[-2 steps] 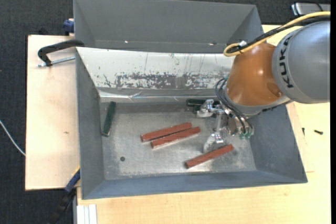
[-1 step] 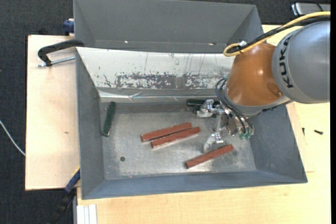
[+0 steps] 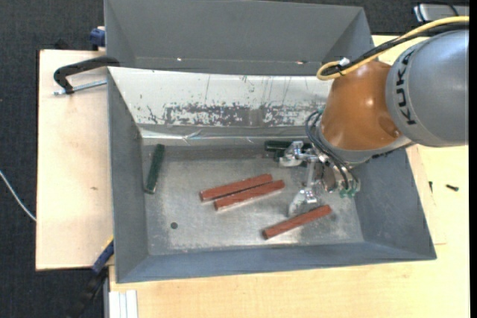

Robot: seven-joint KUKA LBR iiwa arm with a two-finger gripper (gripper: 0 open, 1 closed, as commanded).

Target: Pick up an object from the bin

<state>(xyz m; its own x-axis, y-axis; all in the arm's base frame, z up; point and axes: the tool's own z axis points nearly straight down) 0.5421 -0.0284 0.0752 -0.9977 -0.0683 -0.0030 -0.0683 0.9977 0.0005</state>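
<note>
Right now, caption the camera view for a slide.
Gripper over a red stick at the right of the bin; paired red sticks mid-floor, green stick at left.

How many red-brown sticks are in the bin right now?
3: upper stick and lower stick paired mid-floor; third stick lower right by the gripper. The arm may hide others.
</note>
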